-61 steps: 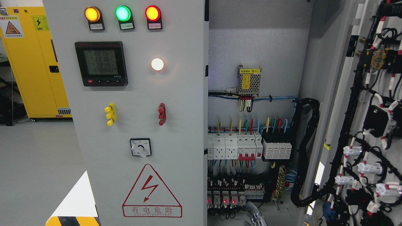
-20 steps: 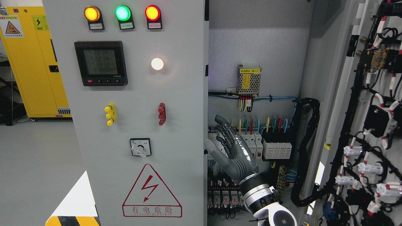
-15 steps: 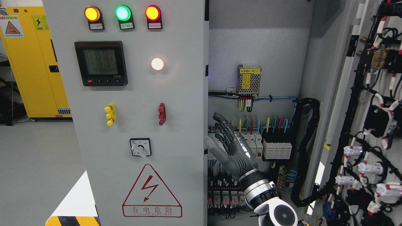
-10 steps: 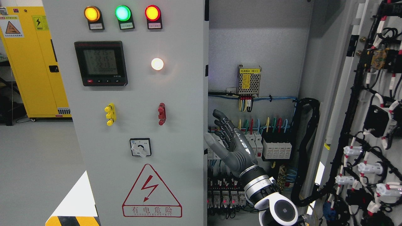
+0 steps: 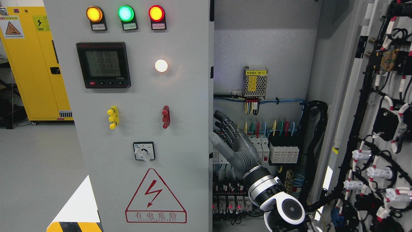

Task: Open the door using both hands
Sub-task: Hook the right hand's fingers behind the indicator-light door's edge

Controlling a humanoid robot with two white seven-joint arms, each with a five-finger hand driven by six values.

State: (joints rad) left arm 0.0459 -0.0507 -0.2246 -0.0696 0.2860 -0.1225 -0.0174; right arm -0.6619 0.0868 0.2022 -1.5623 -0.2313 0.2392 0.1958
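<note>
Head view showed me my right hand (image 5: 233, 146) raised inside the open half of the cabinet, its arm coming up from the lower right corner. The fingers (image 5: 225, 127) were stretched out and loosely spread, the thumb apart from them, and the hand held nothing. The thing I cared about was the left door (image 5: 141, 116), the grey one with the three lamps, the meter and the warning triangle. It stood closed, filling the picture left of the hand. Its free edge (image 5: 210, 129) ran straight up and down, top to bottom of the frame, and it lay just to the left of the hand. The thumb sat right at that edge; I could not tell whether it touched. The right door (image 5: 383, 129), with its wiring on the inner face, already stood swung out, well to the right of the hand. My left hand did not show at all. I judged the right hand the one placed for that edge, with a short reach leftward to hook behind it.
</note>
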